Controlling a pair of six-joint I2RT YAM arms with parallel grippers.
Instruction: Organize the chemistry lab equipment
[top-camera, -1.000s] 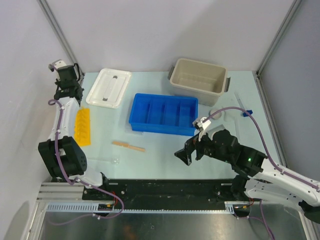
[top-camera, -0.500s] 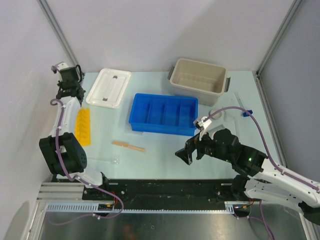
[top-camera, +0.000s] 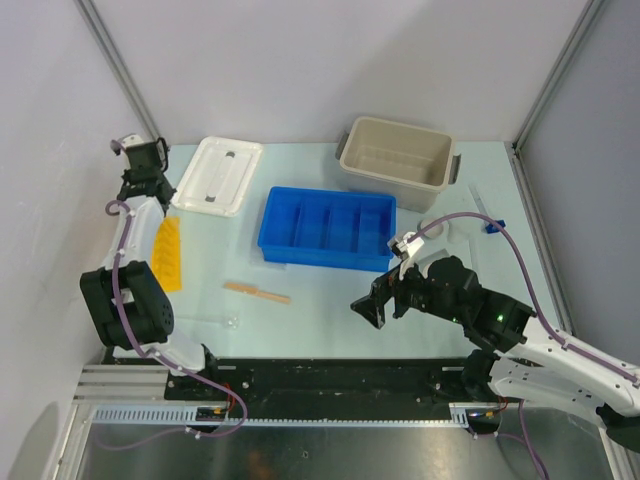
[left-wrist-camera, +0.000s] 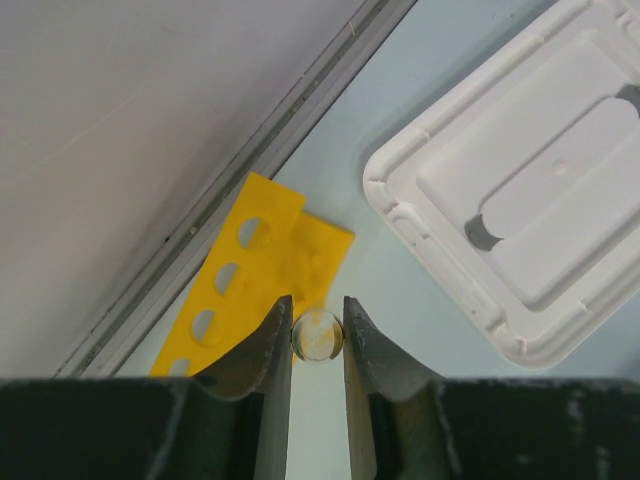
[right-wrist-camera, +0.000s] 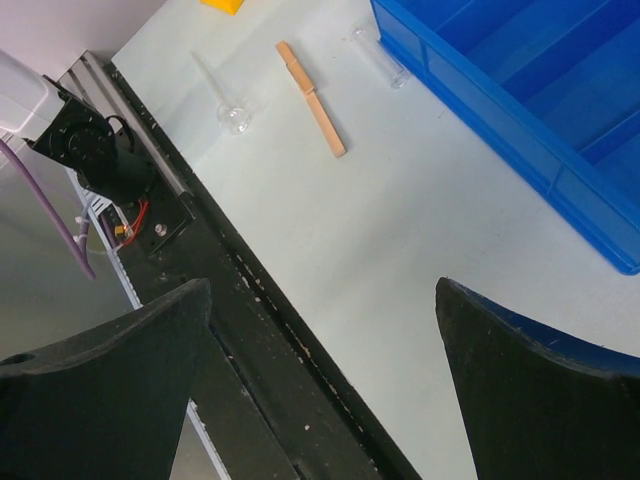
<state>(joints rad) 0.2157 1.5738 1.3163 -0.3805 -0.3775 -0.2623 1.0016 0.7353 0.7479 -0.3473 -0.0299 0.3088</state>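
Observation:
My left gripper (left-wrist-camera: 316, 300) is shut on a clear glass tube (left-wrist-camera: 317, 335), seen end-on as a round rim between the fingertips. It hangs over the far end of a yellow holed rack (left-wrist-camera: 250, 280) at the table's far left (top-camera: 148, 178). A tan wooden stick (top-camera: 257, 291) lies near the front, with a second glass tube (top-camera: 222, 321) beside it. In the right wrist view the stick (right-wrist-camera: 311, 98), that tube (right-wrist-camera: 228, 100) and another tube (right-wrist-camera: 380, 57) by the blue tray show. My right gripper (right-wrist-camera: 322, 285) stands wide open, holding nothing, above the table's front edge (top-camera: 385, 300).
The blue divided tray (top-camera: 320, 255) sits mid-table, with the beige tub (top-camera: 397, 153) behind it and its white lid (top-camera: 218, 175) at the back left. A small white dish (top-camera: 437, 228) and a blue piece (top-camera: 495, 225) lie right of the tray. The black rail (top-camera: 330, 375) runs along the front.
My left gripper has come down a little, toward the yellow rack, still gripping the glass tube. The right arm has not moved.

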